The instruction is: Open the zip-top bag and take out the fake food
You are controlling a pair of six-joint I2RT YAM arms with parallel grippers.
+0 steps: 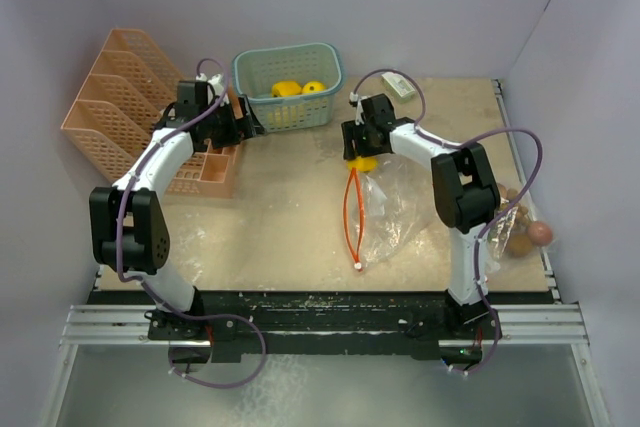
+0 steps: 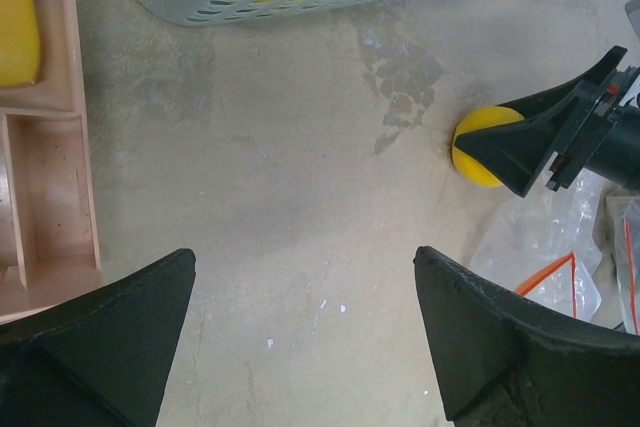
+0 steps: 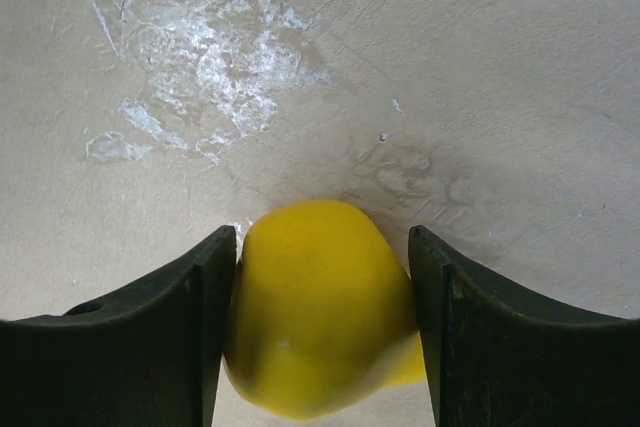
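Just in front of the teal basket (image 1: 290, 113), to its right, we see the right gripper (image 3: 320, 237) clenched on a yellow fake food piece (image 3: 315, 307) beside the zip-top bag (image 1: 395, 207); the left gripper (image 2: 302, 255) hangs spread and empty at the basket's left front; two yellow pieces (image 1: 287, 89) lie inside the basket; a pink organizer (image 1: 110, 107) stands to its left; beige scuffed surface (image 1: 290, 217), pale walls.

Overhead: three yellow toy fruits (image 1: 287, 89) — two in basket (image 1: 290, 119), one outside; two zip-top bags (image 1: 392, 209), one pink organizer (image 1: 110, 97).
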